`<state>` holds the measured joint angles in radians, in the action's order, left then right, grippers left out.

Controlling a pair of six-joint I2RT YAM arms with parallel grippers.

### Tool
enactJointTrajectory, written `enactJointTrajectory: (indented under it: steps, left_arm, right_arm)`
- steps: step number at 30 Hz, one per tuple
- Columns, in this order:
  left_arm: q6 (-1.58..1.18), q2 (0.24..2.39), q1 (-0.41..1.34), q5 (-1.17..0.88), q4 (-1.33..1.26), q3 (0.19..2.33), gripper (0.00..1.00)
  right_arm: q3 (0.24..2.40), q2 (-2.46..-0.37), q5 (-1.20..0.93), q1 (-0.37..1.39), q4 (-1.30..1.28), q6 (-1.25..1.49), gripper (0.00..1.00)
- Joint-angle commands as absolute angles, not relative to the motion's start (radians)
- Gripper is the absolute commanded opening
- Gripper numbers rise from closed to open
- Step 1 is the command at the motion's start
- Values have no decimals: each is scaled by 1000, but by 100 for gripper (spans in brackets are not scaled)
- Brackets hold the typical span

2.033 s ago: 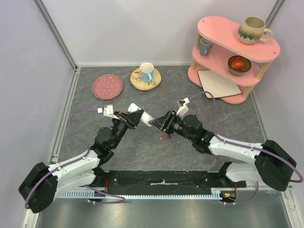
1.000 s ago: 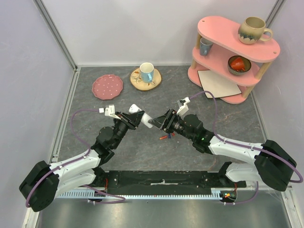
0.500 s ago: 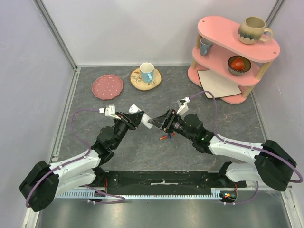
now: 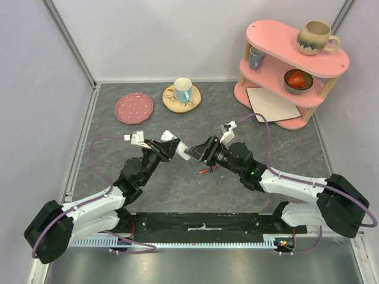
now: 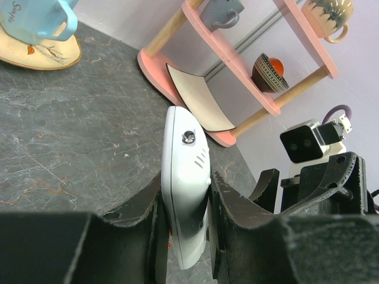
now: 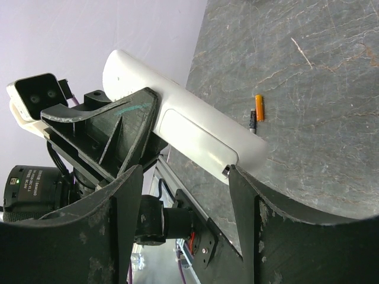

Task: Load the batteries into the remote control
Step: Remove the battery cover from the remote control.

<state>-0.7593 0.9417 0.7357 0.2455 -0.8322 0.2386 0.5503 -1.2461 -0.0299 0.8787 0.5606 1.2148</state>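
Observation:
The white remote control (image 5: pixel 185 160) is held off the table, with my left gripper (image 5: pixel 186 198) shut on its sides. From above, the remote control (image 4: pixel 172 142) points toward my right gripper (image 4: pixel 193 153). My right gripper (image 6: pixel 182 171) is open and has both fingers at the cover side of the remote control (image 6: pixel 195 127). One fingertip (image 6: pixel 234 173) touches the small latch at the edge of the rear cover panel. An orange battery (image 6: pixel 259 107) and a dark one (image 6: pixel 253 122) lie on the table beneath. From above the batteries (image 4: pixel 206 170) show as small red and blue slivers.
A pink plate (image 4: pixel 134 107) and a blue cup on a saucer (image 4: pixel 183 90) sit at the back. A pink two-tier shelf (image 4: pixel 278 41) at the back right holds mugs and a bowl, with a white board (image 4: pixel 273 104) on its base.
Both arms are almost still. The right gripper has opened slightly wider.

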Motion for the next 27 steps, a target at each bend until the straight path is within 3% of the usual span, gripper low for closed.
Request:
enactJointTrajectory:
  steps: [1,27]
  left_arm:
    - [-758,928,739,238,-894,273,2]
    - [-787,927,744,207,-928,268,2]
  right_arm:
    - [577,-1262,-32,874,583,1223,67]
    - [591,-1296,-52,873,598,1232,70]
